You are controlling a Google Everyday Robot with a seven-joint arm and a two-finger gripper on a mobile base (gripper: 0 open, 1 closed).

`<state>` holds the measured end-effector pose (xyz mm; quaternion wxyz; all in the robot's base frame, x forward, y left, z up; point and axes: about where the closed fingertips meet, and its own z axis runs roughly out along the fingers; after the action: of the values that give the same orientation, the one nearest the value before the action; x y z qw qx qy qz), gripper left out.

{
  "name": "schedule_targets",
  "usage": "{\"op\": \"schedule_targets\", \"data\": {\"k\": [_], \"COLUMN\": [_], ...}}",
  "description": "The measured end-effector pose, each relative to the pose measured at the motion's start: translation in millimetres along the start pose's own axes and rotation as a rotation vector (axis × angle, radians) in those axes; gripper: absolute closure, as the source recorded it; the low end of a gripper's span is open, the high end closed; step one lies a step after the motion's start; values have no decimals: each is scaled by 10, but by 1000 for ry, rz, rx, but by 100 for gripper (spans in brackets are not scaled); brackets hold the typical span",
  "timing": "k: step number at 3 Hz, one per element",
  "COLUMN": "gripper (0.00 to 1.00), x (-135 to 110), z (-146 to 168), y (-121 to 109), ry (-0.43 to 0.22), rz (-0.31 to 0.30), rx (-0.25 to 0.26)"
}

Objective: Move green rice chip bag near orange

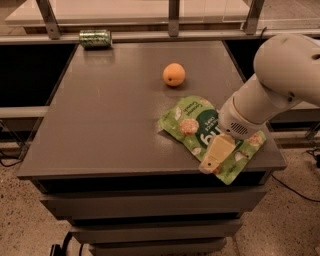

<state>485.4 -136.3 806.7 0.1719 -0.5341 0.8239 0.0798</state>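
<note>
The green rice chip bag [194, 121] lies flat on the grey table [105, 115] near its front right corner. The orange [173, 74] sits on the table a short way behind the bag, apart from it. My gripper [213, 159] comes down from the white arm [270, 85] on the right and hangs over the bag's near right part, close to the table's front edge. The arm hides part of the bag's right side.
A small green can [95, 38] lies on its side at the table's back left corner. A rail with metal posts [173, 15] runs behind the table. The table's front edge drops off just below the bag.
</note>
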Motion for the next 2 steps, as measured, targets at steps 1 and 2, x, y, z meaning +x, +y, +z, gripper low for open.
{"op": "schedule_targets", "data": {"k": [1,2], "gripper": [64,88], "x": [-18,-28], "z": [-45,-73], "y": [-3,-4], "ry": [0,0], "rz": [0,0], "rx": [0,0]}}
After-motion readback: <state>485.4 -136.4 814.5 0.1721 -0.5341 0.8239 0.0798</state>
